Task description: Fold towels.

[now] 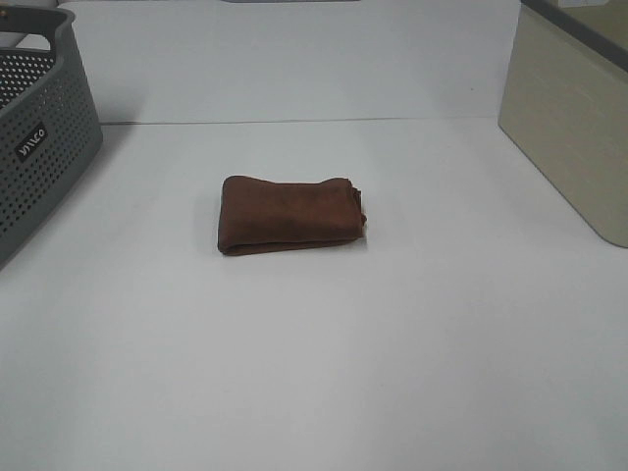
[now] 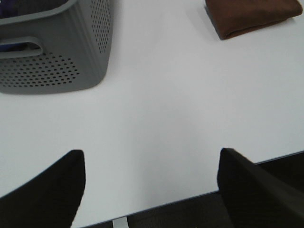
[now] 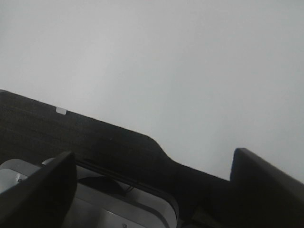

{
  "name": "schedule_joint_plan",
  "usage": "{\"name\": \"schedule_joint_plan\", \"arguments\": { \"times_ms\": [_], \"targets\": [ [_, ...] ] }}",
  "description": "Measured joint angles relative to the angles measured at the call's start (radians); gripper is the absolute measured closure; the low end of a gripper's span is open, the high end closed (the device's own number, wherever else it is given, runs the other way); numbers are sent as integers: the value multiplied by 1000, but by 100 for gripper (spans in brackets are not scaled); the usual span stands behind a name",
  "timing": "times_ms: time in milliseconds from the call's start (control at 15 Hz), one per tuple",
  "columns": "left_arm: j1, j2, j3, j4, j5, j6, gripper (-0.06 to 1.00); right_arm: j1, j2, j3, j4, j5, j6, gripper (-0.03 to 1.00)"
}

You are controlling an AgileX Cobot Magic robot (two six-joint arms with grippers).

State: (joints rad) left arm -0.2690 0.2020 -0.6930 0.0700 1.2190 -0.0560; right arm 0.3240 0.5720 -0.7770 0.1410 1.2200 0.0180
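Note:
The dark reddish-brown towel lies folded into a compact rectangle in the middle of the white table. Its white tag is not visible. A corner of it also shows in the left wrist view. My left gripper is open and empty, far from the towel, over the table's front edge. My right gripper is open and empty, over the table's edge, with no towel in its view. Neither gripper shows in the exterior high view.
A grey perforated basket stands at the back left; it also shows in the left wrist view. A beige box stands at the back right. A dark surface and grey hardware lie beyond the table edge by the right gripper.

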Motion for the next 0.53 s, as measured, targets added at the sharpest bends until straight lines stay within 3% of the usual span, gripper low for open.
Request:
{"name": "schedule_joint_plan", "arguments": {
  "times_ms": [267,533],
  "targets": [
    [0,-192,44,-60,2,79,21,0,-293,121,0,1,-91,14],
    [0,-207,121,-89,-5,134,21,0,-498,210,0,-43,-175,14]
  ]
}}
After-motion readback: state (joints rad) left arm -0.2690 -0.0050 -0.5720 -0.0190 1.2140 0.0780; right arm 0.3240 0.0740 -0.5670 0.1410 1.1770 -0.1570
